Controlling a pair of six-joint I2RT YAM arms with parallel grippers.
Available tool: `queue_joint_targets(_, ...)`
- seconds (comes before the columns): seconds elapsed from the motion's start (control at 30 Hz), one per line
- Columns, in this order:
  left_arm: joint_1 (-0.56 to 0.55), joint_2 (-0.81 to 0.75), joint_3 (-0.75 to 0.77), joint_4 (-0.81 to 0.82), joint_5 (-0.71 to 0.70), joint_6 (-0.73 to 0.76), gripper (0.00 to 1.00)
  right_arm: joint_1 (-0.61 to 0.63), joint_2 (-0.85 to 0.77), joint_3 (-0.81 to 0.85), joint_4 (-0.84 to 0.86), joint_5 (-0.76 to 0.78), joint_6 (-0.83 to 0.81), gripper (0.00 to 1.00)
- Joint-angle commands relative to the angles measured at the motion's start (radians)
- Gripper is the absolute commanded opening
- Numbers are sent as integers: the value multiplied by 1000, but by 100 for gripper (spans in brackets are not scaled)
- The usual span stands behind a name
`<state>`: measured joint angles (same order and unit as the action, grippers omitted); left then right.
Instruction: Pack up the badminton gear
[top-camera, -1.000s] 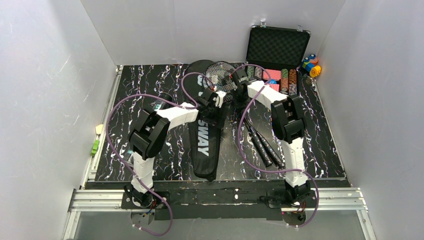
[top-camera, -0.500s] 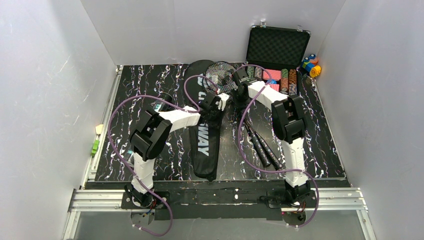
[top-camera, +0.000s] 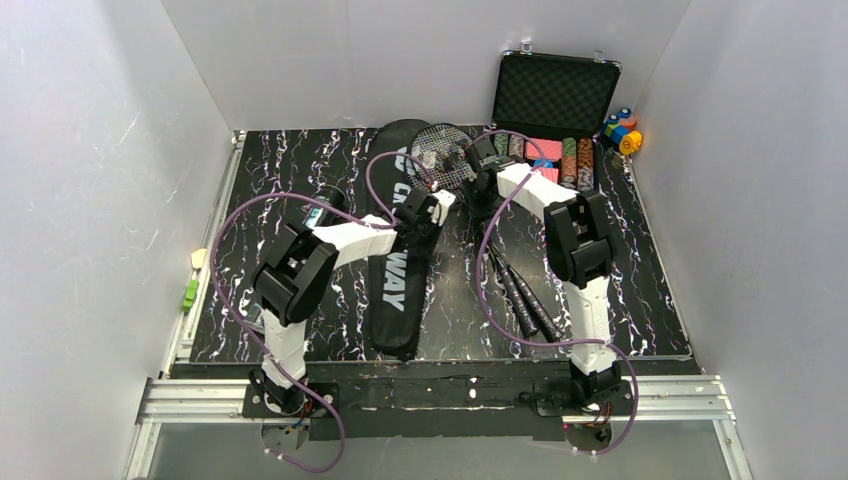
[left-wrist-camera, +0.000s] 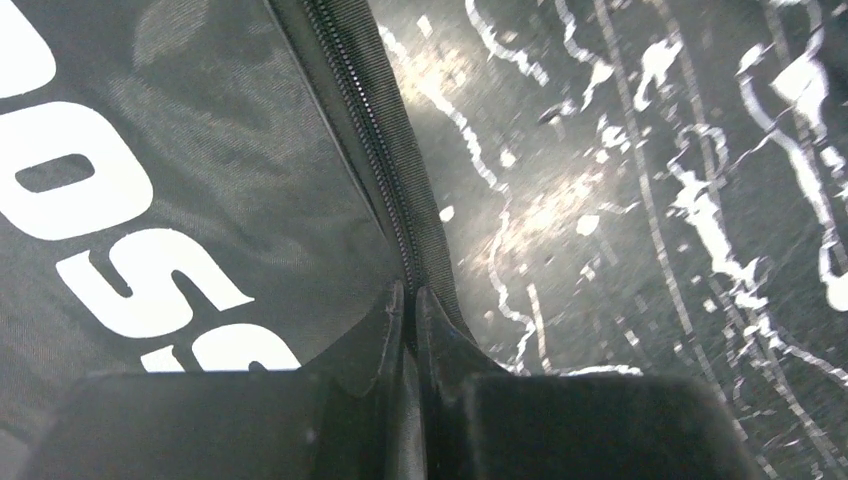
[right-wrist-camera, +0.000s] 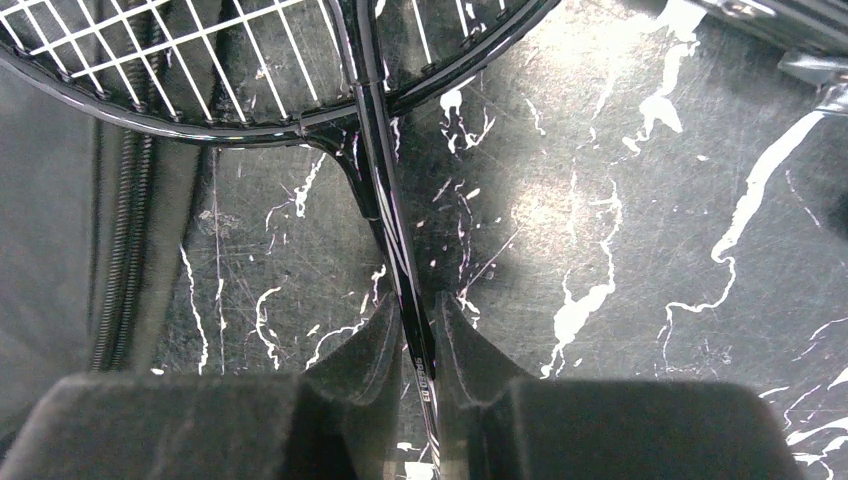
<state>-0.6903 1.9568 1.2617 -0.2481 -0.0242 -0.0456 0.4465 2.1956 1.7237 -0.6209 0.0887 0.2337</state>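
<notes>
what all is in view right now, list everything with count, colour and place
long black fabric bag: one, black with white lettering, lengthwise on the table, left of centre
thin black racquets: two, black, heads at far centre by the bag's far end, handles toward near right
dark tube with teal print: one, mostly hidden by the left arm
open black hard case: one, far right, lid up
poker chips: several rows, mixed colours, in the case
small coloured blocks: a few, blue and orange, far right corner
marbled black table: one
left hand: shut on the bag's zip edge
right hand: closed around a racquet shaft
</notes>
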Motion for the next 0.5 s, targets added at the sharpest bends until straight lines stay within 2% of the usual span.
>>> queue_joint_targets(0.0,39,-127,-57,-115,-72,76,0,-14,-52,-7,-15,16,70,1)
queue_joint_targets(0.27,115,-356,-83,-211,-17,61,0,-18,-61,14,-24,2,112,1)
queue_joint_targets(0.47,122,-435,-74,-277,23,53,0,-18,-56,14,-42,3,137,1)
